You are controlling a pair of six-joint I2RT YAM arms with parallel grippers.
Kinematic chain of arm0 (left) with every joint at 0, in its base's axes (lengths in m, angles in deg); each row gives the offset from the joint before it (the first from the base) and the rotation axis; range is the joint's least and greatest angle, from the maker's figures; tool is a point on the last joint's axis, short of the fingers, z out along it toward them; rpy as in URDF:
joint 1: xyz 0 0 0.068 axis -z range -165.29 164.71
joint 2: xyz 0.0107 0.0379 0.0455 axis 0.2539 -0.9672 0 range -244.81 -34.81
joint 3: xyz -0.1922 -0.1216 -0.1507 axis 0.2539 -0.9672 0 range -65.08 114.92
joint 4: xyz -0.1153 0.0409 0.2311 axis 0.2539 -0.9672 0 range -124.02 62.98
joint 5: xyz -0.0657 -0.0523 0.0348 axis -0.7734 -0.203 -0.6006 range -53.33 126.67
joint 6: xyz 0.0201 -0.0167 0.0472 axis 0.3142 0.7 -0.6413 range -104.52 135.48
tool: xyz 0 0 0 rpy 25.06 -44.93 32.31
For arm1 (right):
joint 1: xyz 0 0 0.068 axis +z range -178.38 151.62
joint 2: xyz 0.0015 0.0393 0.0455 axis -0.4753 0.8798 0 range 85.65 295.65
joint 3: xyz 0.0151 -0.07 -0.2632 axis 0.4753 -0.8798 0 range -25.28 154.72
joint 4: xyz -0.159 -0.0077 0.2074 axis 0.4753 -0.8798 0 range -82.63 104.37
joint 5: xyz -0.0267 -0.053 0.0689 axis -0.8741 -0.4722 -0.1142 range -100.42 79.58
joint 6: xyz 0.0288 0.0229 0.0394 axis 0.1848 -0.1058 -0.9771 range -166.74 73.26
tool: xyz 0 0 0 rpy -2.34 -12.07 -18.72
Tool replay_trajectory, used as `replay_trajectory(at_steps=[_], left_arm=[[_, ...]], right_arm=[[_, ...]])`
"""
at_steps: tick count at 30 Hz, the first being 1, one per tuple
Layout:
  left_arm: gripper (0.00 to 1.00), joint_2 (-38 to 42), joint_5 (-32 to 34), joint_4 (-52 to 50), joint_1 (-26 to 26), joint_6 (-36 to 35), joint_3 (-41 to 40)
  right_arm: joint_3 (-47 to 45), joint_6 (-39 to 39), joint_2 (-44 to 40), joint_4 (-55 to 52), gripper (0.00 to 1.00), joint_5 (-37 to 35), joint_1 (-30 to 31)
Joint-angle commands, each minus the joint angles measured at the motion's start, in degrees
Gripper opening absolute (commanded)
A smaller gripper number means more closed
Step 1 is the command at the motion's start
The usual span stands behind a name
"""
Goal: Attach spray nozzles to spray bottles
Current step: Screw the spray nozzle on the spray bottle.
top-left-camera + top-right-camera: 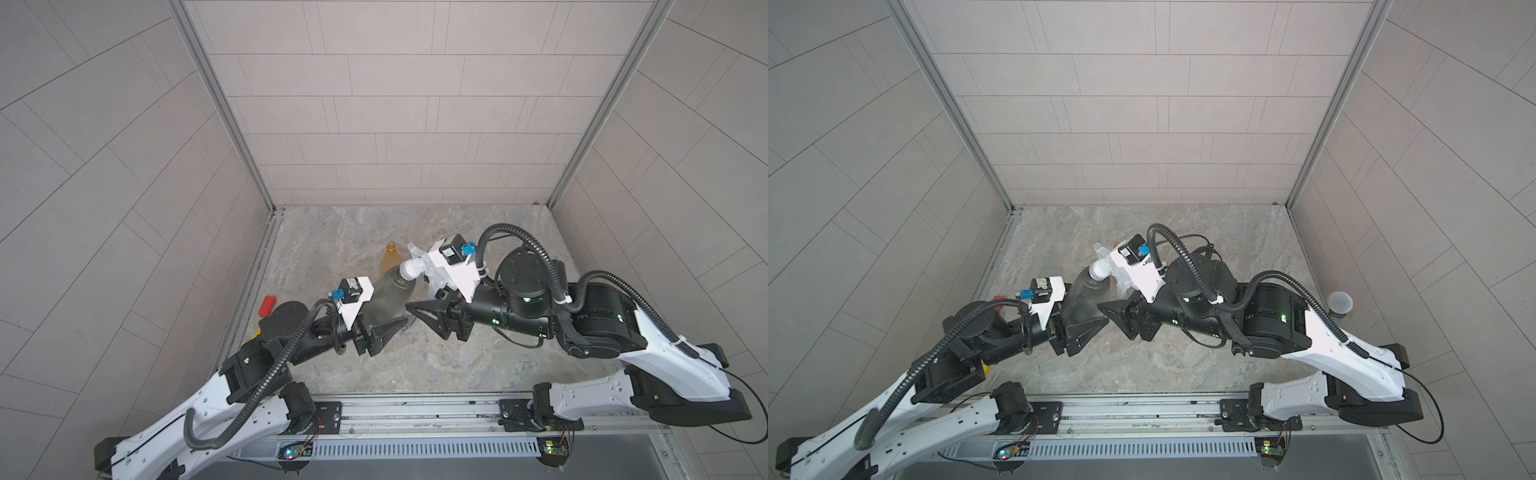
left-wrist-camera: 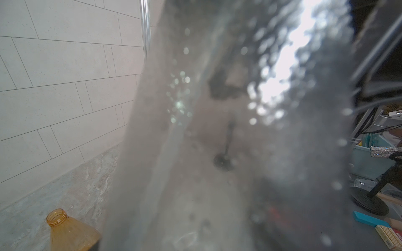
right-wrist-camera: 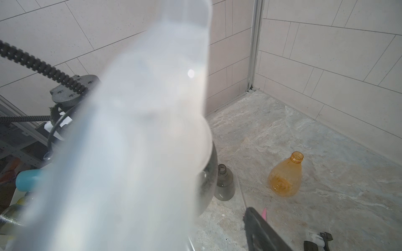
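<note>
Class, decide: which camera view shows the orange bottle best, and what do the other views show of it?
The right wrist view: the orange bottle stands whole, upright, neck open, with no nozzle. The left wrist view crops it to neck and shoulder. In a top view only its upper part shows behind the held grey bottle.

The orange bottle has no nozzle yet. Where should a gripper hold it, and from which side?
Probably around the wide lower body of the orange bottle, coming in level from the robot's side. It stands upright, tapers upward, and its open threaded neck must stay free.
</note>
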Motion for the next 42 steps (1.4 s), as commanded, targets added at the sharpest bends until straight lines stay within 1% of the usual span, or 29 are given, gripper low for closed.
replay_trajectory(at_steps=[1, 10, 15, 19, 21, 23, 25, 28, 31, 35, 38, 39, 42], left_arm=[[0.00, 0.5, -1.0, 4.1, 0.4, 0.2, -0.3], [0.00, 0.3, 0.3, 5.8, 0.5, 1.6, -1.6], [0.00, 1.5, 1.9, 8.3, 0.4, 3.2, -4.0], [0.00, 1.3, 2.1, 12.1, 0.5, 4.4, -6.4], [0.00, 1.2, 2.7, 15.9, 0.5, 6.0, -8.6], [0.00, 1.3, 3.3, 20.4, 0.5, 7.7, -11.2], [0.00, 1.2, 4.2, 25.6, 0.6, 9.0, -14.3], [0.00, -0.1, 4.5, 34.1, 1.0, 9.8, -18.8], [0.00, -3.1, 5.1, 40.7, 2.1, 9.8, -21.8], [0.00, -7.8, 6.6, 50.5, 3.8, 8.7, -26.6], [0.00, -10.8, 6.7, 59.1, 4.4, 9.2, -30.3], [0.00, -12.2, 6.2, 60.3, 4.4, 9.3, -30.8], [0.00, -12.3, 5.1, 60.8, 4.6, 9.1, -30.9]], right_arm=[[2.0, 3.1, -1.8, -0.7, 0.75, -0.2, 0.3], [4.5, 6.1, -3.0, 0.6, 0.82, 1.6, 0.3], [4.3, 6.4, -4.6, 0.8, 0.82, 0.8, 0.3], [1.5, 7.2, -7.6, 3.1, 0.80, -0.1, 0.3], [-1.1, 7.9, -9.9, 5.5, 0.80, -0.6, 0.3], [-3.1, 8.1, -12.1, 6.9, 0.81, -2.7, 0.3], [-4.7, 8.1, -13.9, 7.4, 0.81, -5.7, 0.3], [-6.4, 8.4, -15.7, 6.6, 0.82, -7.1, 0.2], [-4.6, 9.3, -14.4, 1.3, 0.83, -7.0, 0.2], [-4.5, 9.2, -13.3, -2.3, 0.83, -6.8, 0.2], [-3.6, 9.5, -11.7, -6.1, 0.83, -6.8, 0.1], [-2.8, 9.7, -10.8, -7.7, 0.82, -6.8, 0.1], [-1.2, 9.9, -8.4, -10.8, 0.80, -6.6, 0.1]])
